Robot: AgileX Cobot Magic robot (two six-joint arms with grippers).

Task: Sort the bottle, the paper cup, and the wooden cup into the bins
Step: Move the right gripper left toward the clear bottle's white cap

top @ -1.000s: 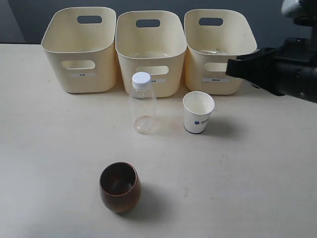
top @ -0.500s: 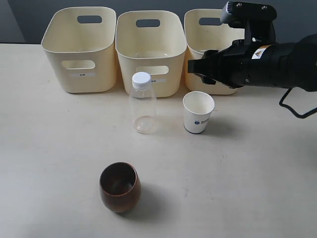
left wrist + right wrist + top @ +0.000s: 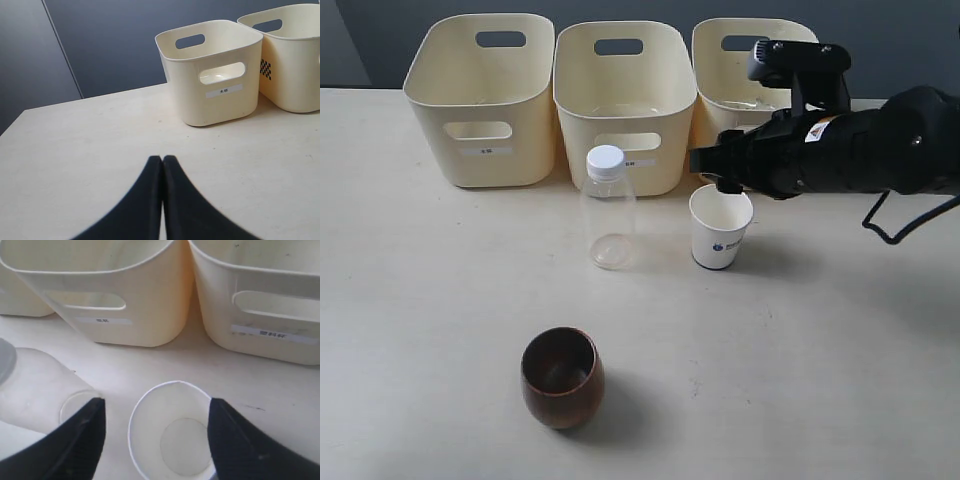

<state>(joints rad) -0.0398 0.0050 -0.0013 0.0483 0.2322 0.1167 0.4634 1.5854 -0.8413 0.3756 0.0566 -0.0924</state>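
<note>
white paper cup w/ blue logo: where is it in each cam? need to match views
Exterior view: the small white paper cup stands right of centre, in front of the cream plastic bins, just under the right gripper.
Left wrist view: not in it.
Right wrist view: the cup is at bottom centre, seen from above, between the open fingers.
Shared landmark: the clear plastic bottle beside the cup, also in the right wrist view.

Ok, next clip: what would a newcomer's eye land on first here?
First the right gripper, black, reaching in from the right with its fingers spread open just above the paper cup. Next the three cream bins lined up along the back, then the dark wooden cup alone at the front and the clear bottle mid-table.
</note>
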